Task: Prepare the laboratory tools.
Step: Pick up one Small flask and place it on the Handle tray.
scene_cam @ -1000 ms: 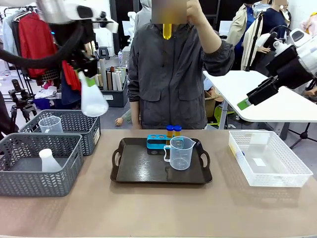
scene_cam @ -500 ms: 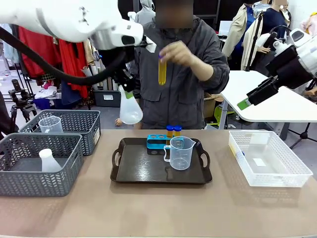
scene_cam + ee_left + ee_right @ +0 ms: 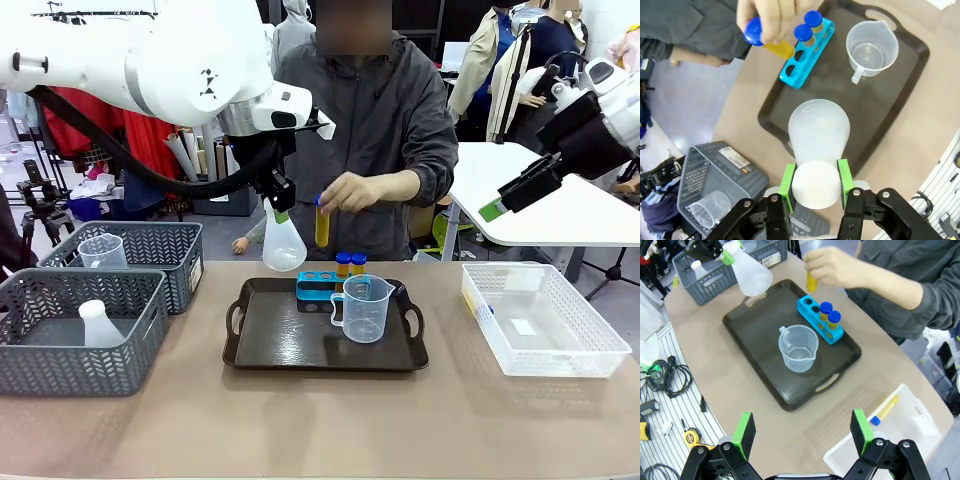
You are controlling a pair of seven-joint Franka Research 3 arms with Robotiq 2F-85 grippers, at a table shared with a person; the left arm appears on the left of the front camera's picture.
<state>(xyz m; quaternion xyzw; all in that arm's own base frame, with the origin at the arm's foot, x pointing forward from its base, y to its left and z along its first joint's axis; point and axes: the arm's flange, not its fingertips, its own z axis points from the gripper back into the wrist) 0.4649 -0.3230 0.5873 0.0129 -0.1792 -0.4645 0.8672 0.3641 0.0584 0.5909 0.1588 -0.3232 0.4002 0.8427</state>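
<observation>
beaker (image 3: 365, 308), rack (image 3: 318, 285) and two tubes (image 3: 343, 264) are on the tray (image 3: 290, 345), the flask (image 3: 284, 248) is not yet, left claw (image 3: 815, 179) grips it, right claw (image 3: 802, 432) is open.

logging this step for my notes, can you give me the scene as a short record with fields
left gripper: shut on conical flask, held by its neck above the left end of the tray
right gripper: open, holding nothing
person's hand: holds a tube of yellow liquid above the blue rack
rack: two capped tubes in, two holes free
beaker: upright on the tray, looks empty
</observation>
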